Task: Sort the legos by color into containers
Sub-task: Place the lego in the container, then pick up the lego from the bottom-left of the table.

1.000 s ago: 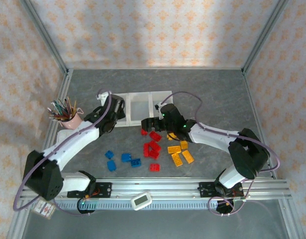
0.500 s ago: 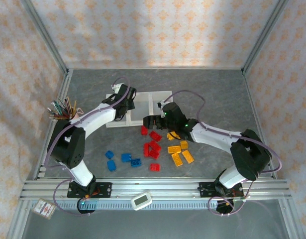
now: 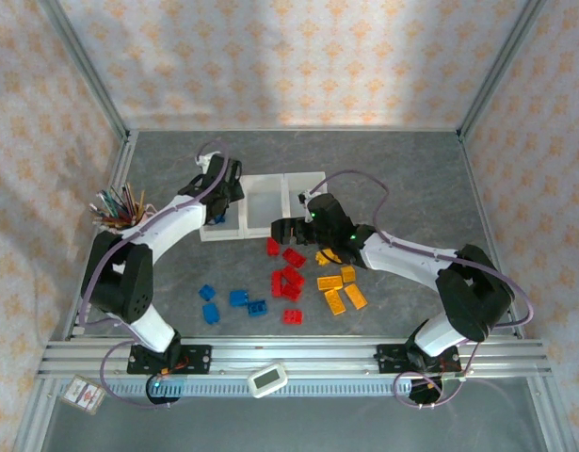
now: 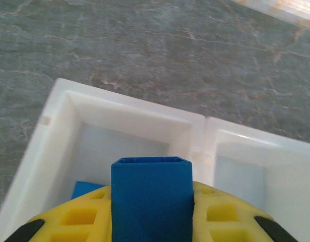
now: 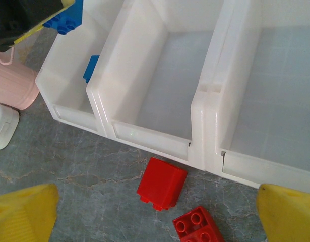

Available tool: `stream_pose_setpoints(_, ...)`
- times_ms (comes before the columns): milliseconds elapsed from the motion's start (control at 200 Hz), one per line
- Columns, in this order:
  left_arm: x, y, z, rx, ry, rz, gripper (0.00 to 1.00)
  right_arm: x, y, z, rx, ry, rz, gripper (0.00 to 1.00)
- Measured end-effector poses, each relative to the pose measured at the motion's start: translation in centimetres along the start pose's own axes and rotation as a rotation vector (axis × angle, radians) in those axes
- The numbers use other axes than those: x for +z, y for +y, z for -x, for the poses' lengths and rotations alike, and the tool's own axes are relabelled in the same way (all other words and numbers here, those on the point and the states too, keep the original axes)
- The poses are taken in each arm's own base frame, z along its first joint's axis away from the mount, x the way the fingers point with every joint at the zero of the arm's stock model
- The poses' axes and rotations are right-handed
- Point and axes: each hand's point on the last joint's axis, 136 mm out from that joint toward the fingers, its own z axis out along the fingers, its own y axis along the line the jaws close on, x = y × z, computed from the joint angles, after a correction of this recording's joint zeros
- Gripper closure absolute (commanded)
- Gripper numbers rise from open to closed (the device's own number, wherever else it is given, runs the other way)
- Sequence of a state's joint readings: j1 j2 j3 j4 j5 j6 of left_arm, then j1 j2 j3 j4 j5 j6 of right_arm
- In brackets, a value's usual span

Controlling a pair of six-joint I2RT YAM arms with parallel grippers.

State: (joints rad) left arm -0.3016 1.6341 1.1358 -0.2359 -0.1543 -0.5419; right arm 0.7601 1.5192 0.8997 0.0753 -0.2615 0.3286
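Three joined white containers (image 3: 264, 181) stand in a row at mid-table. My left gripper (image 3: 219, 200) hangs over the left bin (image 4: 63, 103), shut on a blue lego (image 4: 151, 196) held between its yellow fingers (image 4: 69, 219). Another blue lego (image 4: 84, 189) lies inside that bin. My right gripper (image 3: 279, 230) stands open just in front of the bins, low over a red lego (image 5: 162, 184) that lies against the middle bin's front wall (image 5: 149, 138). A second red lego (image 5: 197, 226) lies close by. The middle and right bins look bare inside.
Loose legos lie nearer the arms: blue ones (image 3: 238, 298) to the left, red ones (image 3: 287, 281) in the middle, yellow-orange ones (image 3: 334, 301) to the right. A pink cup of pencils (image 3: 129, 224) stands left of the bins. A white device (image 3: 267, 379) lies on the near rail.
My left gripper has carried the blue lego a short way over the left bin. The right gripper has hardly moved.
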Motion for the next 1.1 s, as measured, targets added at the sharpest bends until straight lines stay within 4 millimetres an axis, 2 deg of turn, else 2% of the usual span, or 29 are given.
stream_pose_setpoints(110, 1.0, 0.5, -0.3, -0.012, 0.021, 0.003, 0.71, 0.2, -0.1, -0.2, 0.000, 0.005, -0.003, 0.00)
stream_pose_setpoints(175, 1.8, 0.4, -1.0, -0.007, 0.042, 0.001, 0.62, 0.2, -0.2, -0.3, 0.000, 0.008, -0.005, 0.00)
stream_pose_setpoints(300, 2.8, 0.3, -2.4, 0.007, 0.085, 0.000, 0.53, 0.2, -0.2, -0.2, -0.003, 0.008, -0.005, 0.00)
stream_pose_setpoints(470, 2.9, 0.2, -2.4, 0.013, 0.088, -0.006, 0.42, 0.2, -0.2, -0.3, -0.015, 0.013, -0.008, 0.00)
stream_pose_setpoints(581, 2.6, 0.2, -2.3, 0.018, 0.086, -0.006, 0.41, 0.0, -0.2, -0.3, -0.023, 0.018, -0.010, 0.00)
stream_pose_setpoints(746, 0.5, 0.2, -1.0, 0.005, 0.051, -0.028, 0.41, -1.1, 0.2, 0.2, -0.045, 0.009, -0.004, 0.00)
stream_pose_setpoints(896, -2.9, 0.9, -0.3, -0.015, 0.010, -0.066, 0.40, -2.0, 1.0, 0.2, -0.068, 0.008, 0.011, 0.00)
stream_pose_setpoints(1006, -4.8, 1.7, -1.5, -0.020, 0.015, -0.076, 0.40, -2.2, 2.0, -0.6, -0.096, 0.023, 0.031, 0.00)
stream_pose_setpoints(1101, -6.3, 2.1, -4.0, -0.004, 0.049, -0.081, 0.39, -2.1, 3.0, -2.3, -0.125, 0.056, 0.050, 0.00)
